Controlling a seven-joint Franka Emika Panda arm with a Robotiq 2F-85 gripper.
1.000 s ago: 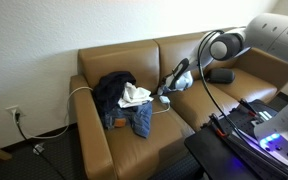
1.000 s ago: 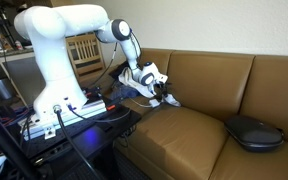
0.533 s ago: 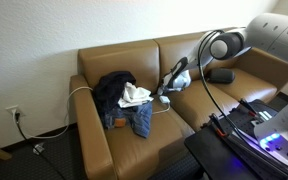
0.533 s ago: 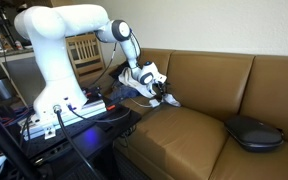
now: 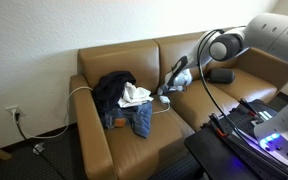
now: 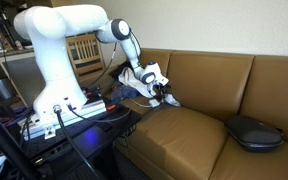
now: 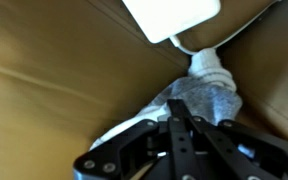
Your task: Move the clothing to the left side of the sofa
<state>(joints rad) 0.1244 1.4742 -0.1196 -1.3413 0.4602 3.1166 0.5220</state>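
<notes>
Reaching down to the sofa seat, the gripper sits just to the right of the clothing, near the seam between the left and middle cushions. The wrist view shows its fingers pressed together, tips against a crumpled pale grey-white piece; I cannot tell whether any of it is caught between them. Just beyond lie a flat white block and its cord. The clothing is piled on the left seat: a dark top on the far side, a white shirt on top, and jeans on the near side. A thin white cable crosses the left sofa arm. A flat black object rests on the right seat, well apart from the gripper.
</notes>
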